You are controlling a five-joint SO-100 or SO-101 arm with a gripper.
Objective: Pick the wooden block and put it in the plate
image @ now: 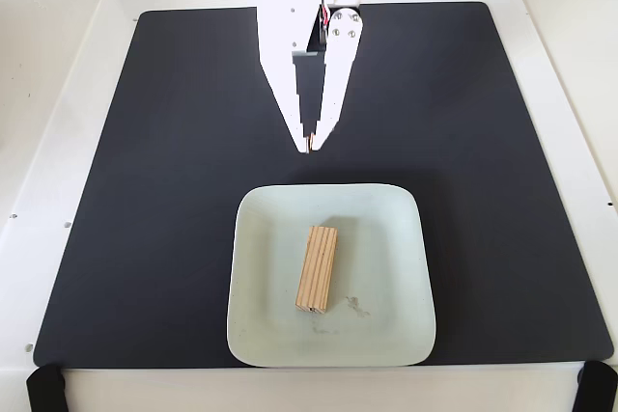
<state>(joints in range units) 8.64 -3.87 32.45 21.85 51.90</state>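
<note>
The wooden block (318, 269) already lies inside the plate (261, 335). Your gripper (311, 145), at the plate's twelve o'clock, is closed and empty; retreat straight away from the rim.

White plastic arm (309, 7) with tapering jaws, round screws, red wiring near top.

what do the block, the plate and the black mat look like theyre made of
Wooden block: light-tan bare wood, lengthwise grain lines. Plate: pale, smooth, slightly glossy with scuffs; ceramic or melamine, cannot tell. Black mat: matte, non-reflective, perhaps rubber or foam.
</note>
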